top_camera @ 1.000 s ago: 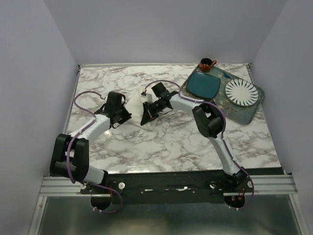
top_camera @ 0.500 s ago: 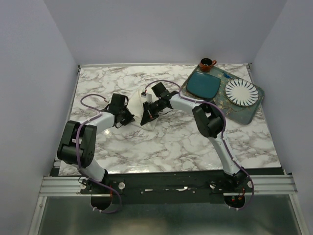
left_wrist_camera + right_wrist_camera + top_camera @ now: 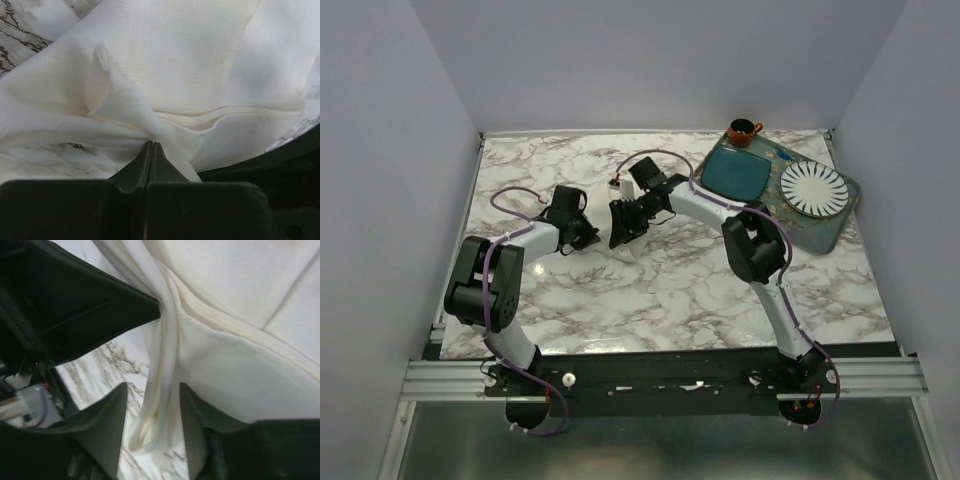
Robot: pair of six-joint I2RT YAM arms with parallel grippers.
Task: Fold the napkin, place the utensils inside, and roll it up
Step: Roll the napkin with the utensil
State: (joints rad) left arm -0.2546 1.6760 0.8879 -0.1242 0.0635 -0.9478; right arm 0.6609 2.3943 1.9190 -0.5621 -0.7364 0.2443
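Cream soft cloth napkin (image 3: 200,60) — my left gripper (image 3: 151,150) pinches a fold at its tips; my right gripper (image 3: 152,407) stands parted, cloth ridge between the jaws.

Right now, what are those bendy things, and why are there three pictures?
They are two robot arms bolted to a marble table. One picture looks down from above; the other two come from cameras on the wrists. The left gripper is pinched shut on a cream napkin. The right gripper is open, with a napkin fold between its fingers. A tray holds a teal plate and a white plate; a cup stands at its far edge.
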